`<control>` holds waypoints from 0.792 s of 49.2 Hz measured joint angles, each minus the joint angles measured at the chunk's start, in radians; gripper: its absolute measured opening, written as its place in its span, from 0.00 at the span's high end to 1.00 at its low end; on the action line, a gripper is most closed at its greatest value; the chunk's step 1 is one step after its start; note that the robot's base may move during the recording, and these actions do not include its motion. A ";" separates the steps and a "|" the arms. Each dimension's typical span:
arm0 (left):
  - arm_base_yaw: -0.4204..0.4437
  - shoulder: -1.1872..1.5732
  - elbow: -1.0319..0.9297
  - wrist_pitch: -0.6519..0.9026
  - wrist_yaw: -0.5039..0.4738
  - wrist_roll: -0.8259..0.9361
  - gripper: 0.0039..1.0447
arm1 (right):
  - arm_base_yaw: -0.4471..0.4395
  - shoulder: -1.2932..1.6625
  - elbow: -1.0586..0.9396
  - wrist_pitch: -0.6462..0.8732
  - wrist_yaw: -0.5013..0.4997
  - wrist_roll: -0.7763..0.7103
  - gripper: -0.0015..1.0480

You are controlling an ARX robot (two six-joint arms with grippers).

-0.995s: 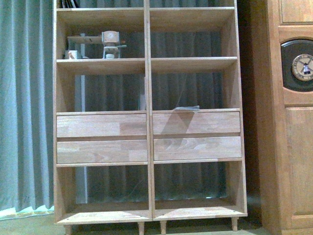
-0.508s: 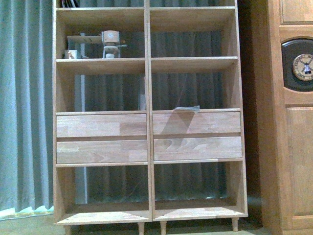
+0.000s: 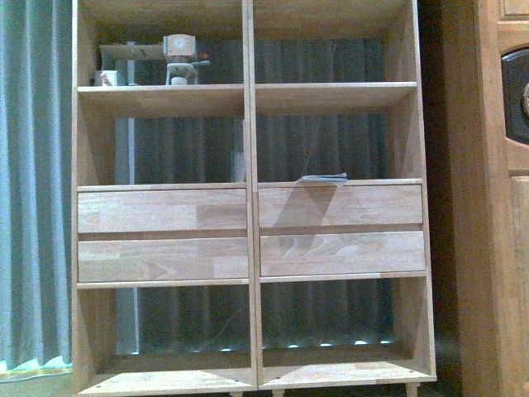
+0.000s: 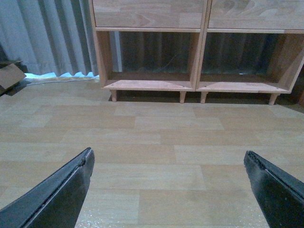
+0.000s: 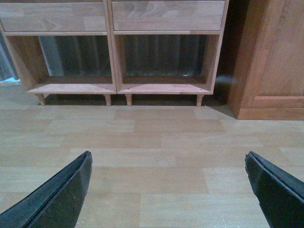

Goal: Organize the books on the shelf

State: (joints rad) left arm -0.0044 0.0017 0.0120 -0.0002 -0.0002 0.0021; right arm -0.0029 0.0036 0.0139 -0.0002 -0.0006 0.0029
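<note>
Before the tall light-wood bookcase [image 3: 248,207], the left gripper [image 4: 167,154] and right gripper [image 5: 167,154] hover, jaws spread and empty. Squaring up nearer the bookcase looks wise before any reach.

- Bookcase [image 3: 248,215]: top shelves and peg legs cut off by the front view's edges.
- Small objects [image 3: 178,64] on its upper left shelf: a wooden model among them.
- Cabinet [image 3: 488,248]: sliced by the right edge.

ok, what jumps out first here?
The light-wood bookcase fills the front view, four drawer fronts across its middle, a small wooden model on its upper left shelf, a darker cabinet at its right. In the wrist views the left gripper and right gripper hang open above plank floor.
</note>
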 joint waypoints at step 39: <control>0.000 0.000 0.000 0.000 0.000 0.000 0.07 | 0.000 0.000 0.000 0.000 0.000 0.000 0.07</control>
State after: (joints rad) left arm -0.0044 0.0013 0.0124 -0.0002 -0.0002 0.0021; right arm -0.0029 0.0036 0.0139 -0.0002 -0.0002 0.0029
